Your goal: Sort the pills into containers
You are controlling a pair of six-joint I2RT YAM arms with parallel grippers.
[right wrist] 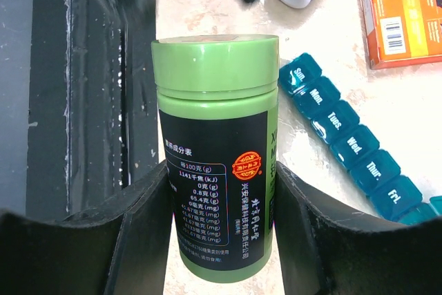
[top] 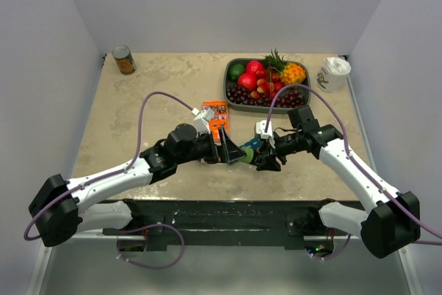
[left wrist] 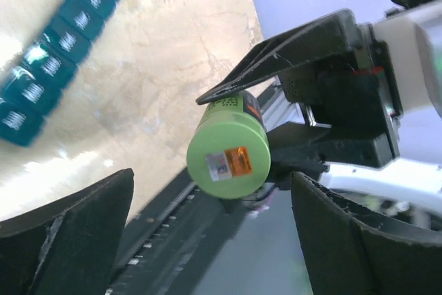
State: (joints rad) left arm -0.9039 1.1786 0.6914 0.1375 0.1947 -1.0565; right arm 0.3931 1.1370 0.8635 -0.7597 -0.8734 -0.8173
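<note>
The beige mottled tabletop [top: 138, 101] lies beneath both my jaws. An orange rectangular cardboard box [right wrist: 404, 12] sits ahead and to the left of my right gripper [right wrist: 219, 170]. Nearer, just beyond those jaws, the slim teal-blue plastic pill-organizer strip [right wrist: 352, 143] lies flat with its lids facing up. My right jaws clamp the green round plastic bottle [right wrist: 215, 101] by its black-labelled body. My left gripper [left wrist: 210, 191] gapes wide, and the bottle's green end faces into the gap, touching neither finger.

I am seeing the containers [right wrist: 352, 146] lying toward the table's [top: 138, 115] near edge, the bottle [right wrist: 215, 150] hanging just beside them, the box [top: 216, 117] lying behind them, and the fruit tray [top: 228, 81] sitting at the far edge.
</note>
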